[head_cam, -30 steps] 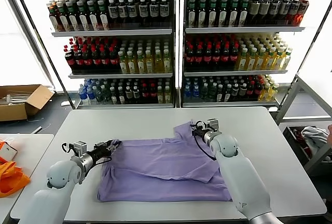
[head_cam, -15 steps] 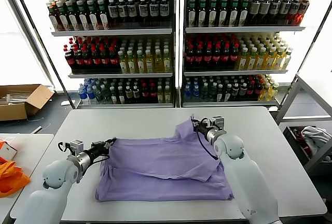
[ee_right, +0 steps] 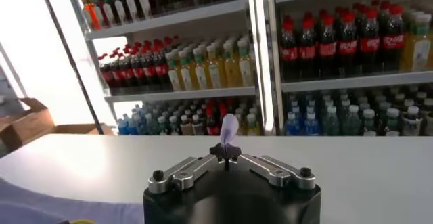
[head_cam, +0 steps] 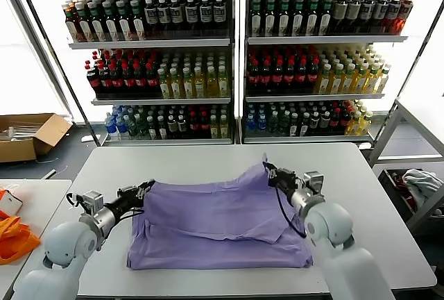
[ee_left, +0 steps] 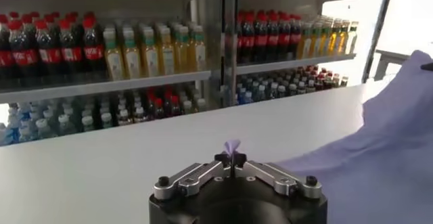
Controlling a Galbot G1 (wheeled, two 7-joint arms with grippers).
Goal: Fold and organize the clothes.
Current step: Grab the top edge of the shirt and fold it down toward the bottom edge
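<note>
Mid-fold: the T-shirt (head_cam: pixel 222 223) lies on the counter (head_cam: pixel 361 175), its far edge lifted. The left gripper (head_cam: pixel 144 189) and right gripper (head_cam: pixel 269 170) each pinch a corner, apparently the shoulders. Next, carry both toward the near hem.

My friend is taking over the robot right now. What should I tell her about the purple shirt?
Left gripper: jaws shut on the T-shirt's left far corner, well above the white table.
Right gripper: jaws shut on the right far corner, lifted higher.
Done: both far corners pinched; shirt's near part lies flat, partly folded.
Left: finish the fold, let go, tidy it.
</note>
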